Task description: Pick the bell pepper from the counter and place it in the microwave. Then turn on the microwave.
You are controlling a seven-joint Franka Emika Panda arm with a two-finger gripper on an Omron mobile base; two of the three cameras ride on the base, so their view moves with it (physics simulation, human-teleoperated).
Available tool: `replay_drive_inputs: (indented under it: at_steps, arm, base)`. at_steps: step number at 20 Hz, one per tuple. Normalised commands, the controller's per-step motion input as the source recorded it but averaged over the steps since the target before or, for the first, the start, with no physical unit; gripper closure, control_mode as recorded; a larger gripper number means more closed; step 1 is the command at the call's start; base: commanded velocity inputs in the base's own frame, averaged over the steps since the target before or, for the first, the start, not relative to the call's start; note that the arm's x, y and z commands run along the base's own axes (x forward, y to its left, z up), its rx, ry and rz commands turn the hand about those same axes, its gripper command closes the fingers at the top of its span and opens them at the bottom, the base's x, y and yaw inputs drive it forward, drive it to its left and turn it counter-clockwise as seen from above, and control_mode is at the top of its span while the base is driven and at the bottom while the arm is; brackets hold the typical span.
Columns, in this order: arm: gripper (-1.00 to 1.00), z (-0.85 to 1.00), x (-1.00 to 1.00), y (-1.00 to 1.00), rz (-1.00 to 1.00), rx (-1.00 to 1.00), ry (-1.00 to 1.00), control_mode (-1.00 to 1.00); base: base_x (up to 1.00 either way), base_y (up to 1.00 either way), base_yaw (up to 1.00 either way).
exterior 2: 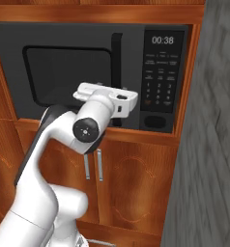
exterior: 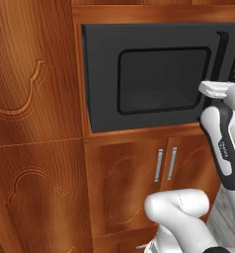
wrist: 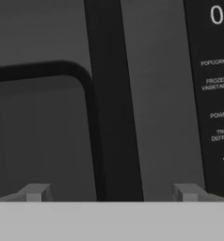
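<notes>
Two fingers [wrist: 35,192] spread wide straddle the handle [wrist: 113,103] of the microwave [exterior 2: 64,43], probably lined up to pull its shut door open. I cannot tell where the pepper is.

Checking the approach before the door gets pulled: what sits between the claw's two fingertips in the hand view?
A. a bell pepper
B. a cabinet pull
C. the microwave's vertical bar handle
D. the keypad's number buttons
C: the open claw faces the microwave, its fingertips straddling the bar handle.
</notes>
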Motion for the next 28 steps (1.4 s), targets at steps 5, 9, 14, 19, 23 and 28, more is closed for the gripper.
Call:
replay_drive_inputs:
  at_steps: [5,9,14,19,23,28]
  arm:
    - [-1.00,0.00,0.20,-0.05,0.02,0.00,-0.04,-1.00]
    - [-1.00,0.00,0.20,-0.05,0.02,0.00,-0.04,-1.00]
    - [-1.00,0.00,0.23,-0.01,0.03,0.00,-0.03,-1.00]
    - [-1.00,0.00,0.19,-0.04,0.03,0.00,-0.03,-1.00]
    - [-1.00,0.00,0.17,-0.06,0.03,0.00,-0.03,-1.00]
    - [-1.00,-0.02,0.12,-0.02,0.03,0.00,-0.01,-1.00]
  base:
    - [0.00,0.00,0.00]
    - [0.00,0.00,0.00]
    - [0.00,0.00,0.00]
    - [0.00,0.00,0.00]
    - [0.00,0.00,0.00]
    - [0.00,0.00,0.00]
